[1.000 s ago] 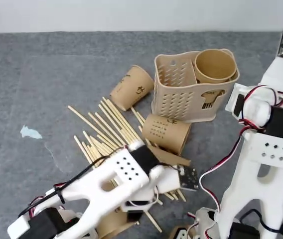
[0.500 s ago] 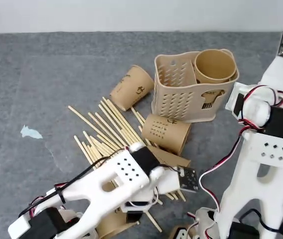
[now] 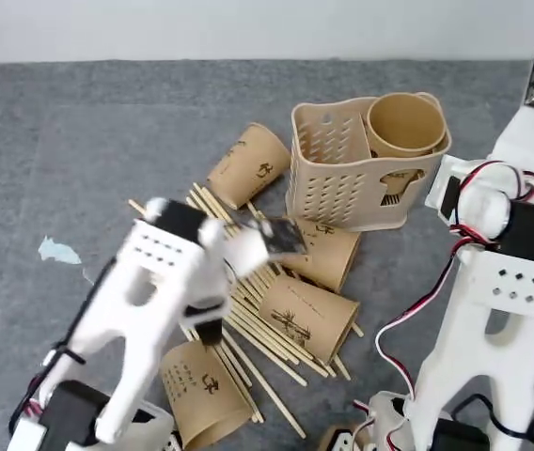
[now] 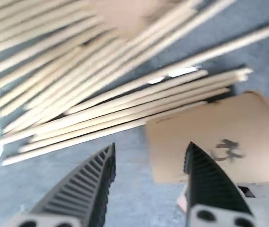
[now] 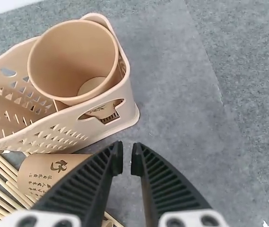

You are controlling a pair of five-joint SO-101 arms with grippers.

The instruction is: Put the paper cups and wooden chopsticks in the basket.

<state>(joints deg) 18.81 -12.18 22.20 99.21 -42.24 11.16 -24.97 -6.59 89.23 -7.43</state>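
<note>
Hovering left gripper (image 4: 151, 147): jaws part open, holding nothing, over the wooden chopsticks (image 3: 269, 349); one finger sits just beside a lying cup (image 4: 219, 142), so closing here could trap its rim along with the sticks.
Chopstick pile: fanned flat on the grey mat (image 3: 79, 141), overlapping; a shallow pinch may lift one stick and scatter the others.
Loose paper cups: near cup (image 3: 206, 404), far cup (image 3: 248, 164) and middle cup (image 3: 309, 318) all lie on their sides; a nudge would likely roll them.
Basket (image 3: 337, 188): upright; a standing cup (image 3: 405, 122) fills its right compartment in the high view; the left one is empty.
Right gripper (image 5: 126, 158): fingers almost together, empty, just beside the basket; both arms could collide there.
</note>
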